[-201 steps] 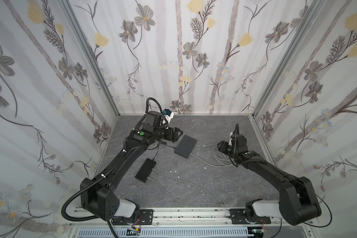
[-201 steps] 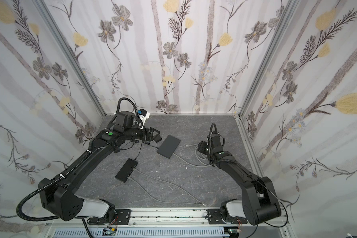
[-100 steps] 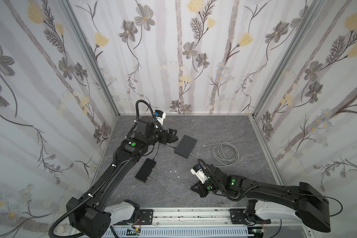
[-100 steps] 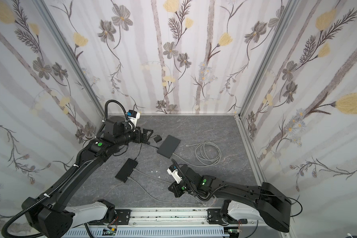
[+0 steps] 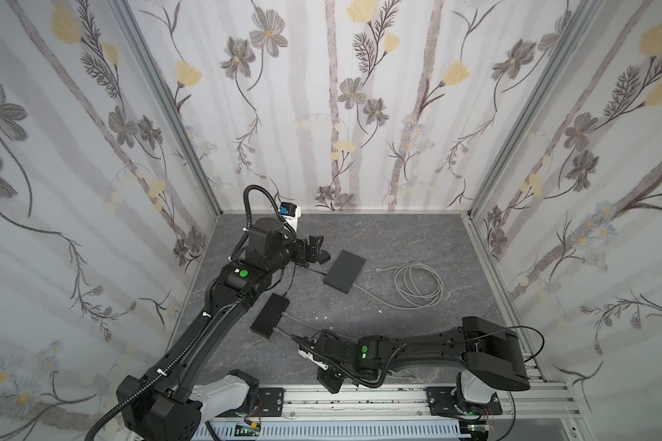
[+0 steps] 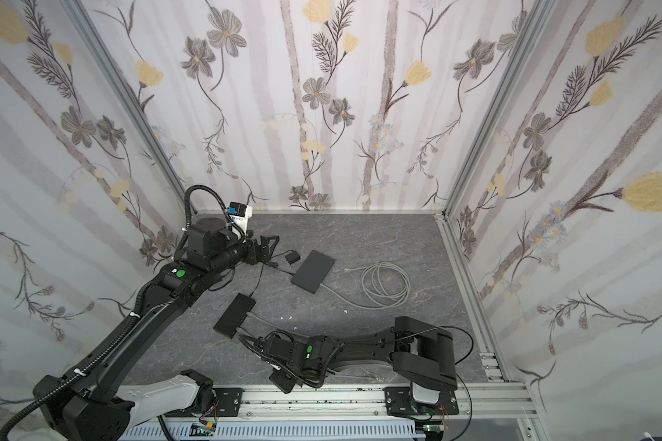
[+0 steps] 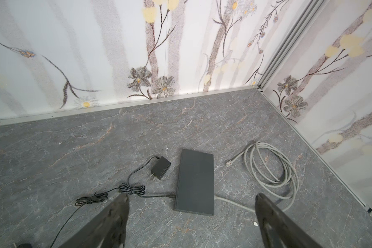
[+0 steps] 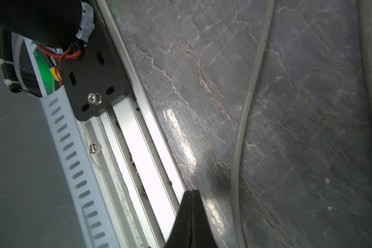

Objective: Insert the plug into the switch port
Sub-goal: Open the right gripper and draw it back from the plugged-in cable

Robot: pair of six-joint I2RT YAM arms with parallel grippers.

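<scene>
- Plug (image 5: 378,270): a small clear connector on the free end of a grey cable (image 5: 417,284). It lies flat on the marbled grey table (image 5: 398,236), just at 3 o'clock of the switch (image 5: 344,271) and not touching it.
- The switch is a flat dark-grey box. The cable's coil rests farther out at 3 o'clock, and one strand runs back to the switch's near edge.
- The left gripper (image 5: 316,248) hovers at 9 o'clock of the switch, arm stretched from the front corner, jaws spread wide with nothing between them.
- The right gripper (image 5: 330,383) sits at 6 o'clock of the switch, well apart from it. The arm is folded low along the front rail (image 5: 379,397), with the jaws pressed together.
- A black box (image 5: 270,316) lies at 7 o'clock of the switch.
- The left wrist view shows the plug (image 7: 228,163), the switch (image 7: 194,182) between the spread fingers (image 7: 116,214), and a power adapter (image 7: 160,168) with its bundled cord, which is partly covered in a top view.
- The right wrist view takes in the closed fingertips (image 8: 192,193), the rail (image 8: 142,161) and two grey wires (image 8: 245,128).
</scene>
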